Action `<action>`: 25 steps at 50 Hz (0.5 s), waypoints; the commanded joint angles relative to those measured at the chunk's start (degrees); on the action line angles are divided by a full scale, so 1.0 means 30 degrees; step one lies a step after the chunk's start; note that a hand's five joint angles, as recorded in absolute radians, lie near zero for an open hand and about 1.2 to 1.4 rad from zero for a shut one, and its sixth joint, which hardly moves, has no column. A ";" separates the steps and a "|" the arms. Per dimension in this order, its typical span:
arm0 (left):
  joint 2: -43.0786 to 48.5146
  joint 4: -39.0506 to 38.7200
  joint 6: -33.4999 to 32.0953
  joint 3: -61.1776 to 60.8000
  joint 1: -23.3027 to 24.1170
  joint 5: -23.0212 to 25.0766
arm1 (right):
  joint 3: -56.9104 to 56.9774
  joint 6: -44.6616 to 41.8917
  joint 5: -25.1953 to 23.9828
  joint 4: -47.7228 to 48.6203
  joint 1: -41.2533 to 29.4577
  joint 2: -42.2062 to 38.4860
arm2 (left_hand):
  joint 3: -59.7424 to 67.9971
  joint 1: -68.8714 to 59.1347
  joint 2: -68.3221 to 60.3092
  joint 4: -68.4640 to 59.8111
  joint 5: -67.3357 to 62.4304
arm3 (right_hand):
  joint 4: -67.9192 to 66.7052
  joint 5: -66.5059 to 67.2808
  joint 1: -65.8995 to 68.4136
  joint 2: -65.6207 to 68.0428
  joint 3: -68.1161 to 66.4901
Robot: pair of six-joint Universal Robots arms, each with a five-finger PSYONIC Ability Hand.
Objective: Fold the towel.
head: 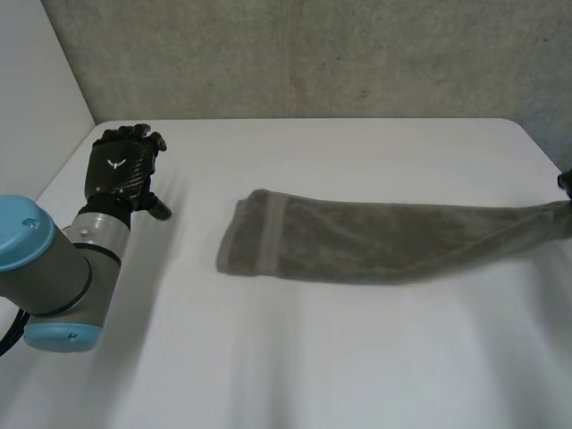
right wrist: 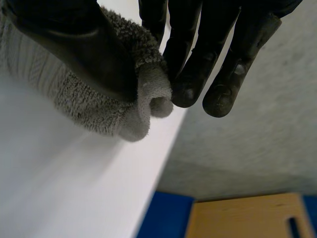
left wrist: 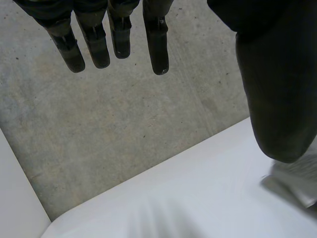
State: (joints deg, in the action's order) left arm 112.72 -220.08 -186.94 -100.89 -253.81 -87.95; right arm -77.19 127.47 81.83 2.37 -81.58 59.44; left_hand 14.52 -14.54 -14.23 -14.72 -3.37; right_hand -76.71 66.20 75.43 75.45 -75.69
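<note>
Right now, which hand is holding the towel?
The right hand: its thumb and fingers pinch one end of the towel at the table edge. The left hand is open, apart from the towel's other end.

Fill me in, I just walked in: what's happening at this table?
The right hand pinches one end of the grey towel at the right edge of the white table. The towel lies stretched out in a long, narrow strip. The left hand is open, off the towel, near the table's far left corner.
</note>
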 commanded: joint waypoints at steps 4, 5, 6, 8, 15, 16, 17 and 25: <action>0.0102 0.0000 0.0000 -0.0031 0.0022 -0.0008 | 0.3516 0.1747 0.2250 -0.0118 -0.8559 0.0490 | -0.1322 0.1331 0.1227 0.1390 0.0939 | -0.1098 0.1267 0.1522 0.1518 -0.1435; 0.0102 0.0000 0.0000 -0.0031 0.0022 -0.0008 | 0.3521 0.1749 0.2254 -0.0118 -0.8577 0.0489 | -0.1322 0.1331 0.1227 0.1390 0.0939 | -0.1098 0.1267 0.1522 0.1518 -0.1435; 0.0102 0.0000 0.0000 -0.0060 0.0022 -0.0008 | 0.4101 0.1894 0.2660 -0.0089 -1.0521 0.0199 | -0.1322 0.1331 0.1227 0.1390 0.0939 | -0.1098 0.1267 0.1522 0.1518 -0.1435; 0.0102 0.0000 0.0000 -0.0061 0.0022 -0.0008 | 0.4687 0.1983 0.2983 -0.0001 -1.2918 -0.0500 | -0.1322 0.1331 0.1227 0.1390 0.0939 | -0.1098 0.1267 0.1522 0.1518 -0.1435; 0.0102 0.0000 -0.0029 -0.0090 0.0051 -0.0008 | 0.6187 0.2277 0.3250 0.0087 -1.8216 -0.3408 | -0.1378 0.1387 0.1283 0.1446 0.0995 | -0.1098 0.1267 0.1522 0.1518 -0.1435; 0.0102 0.0000 -0.0029 -0.0090 0.0051 -0.0008 | 0.6622 0.2277 0.3424 0.0058 -1.8825 -0.4278 | -0.1378 0.1387 0.1283 0.1446 0.0995 | -0.1098 0.1267 0.1522 0.1518 -0.1435; 0.0102 0.0000 -0.0029 -0.0090 0.0051 -0.0008 | 0.6627 0.2277 0.3426 0.0058 -1.8831 -0.4287 | -0.1378 0.1387 0.1283 0.1446 0.0995 | -0.1098 0.1267 0.1522 0.1518 -0.1435; 0.0189 0.0000 -0.0088 -0.0090 0.0080 0.0021 | 0.8297 0.2335 0.5828 -0.1465 -1.9007 -0.6396 | -0.1378 0.1387 0.1283 0.1446 0.0995 | 2.2235 -2.2066 -2.1811 -2.1815 2.1898</action>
State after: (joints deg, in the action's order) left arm 113.10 -220.08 -187.07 -101.18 -253.64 -87.94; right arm -54.25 134.23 94.50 0.72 -139.76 42.44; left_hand 14.52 -14.53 -14.06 -14.72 -3.37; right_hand -20.94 8.34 20.26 19.04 -20.83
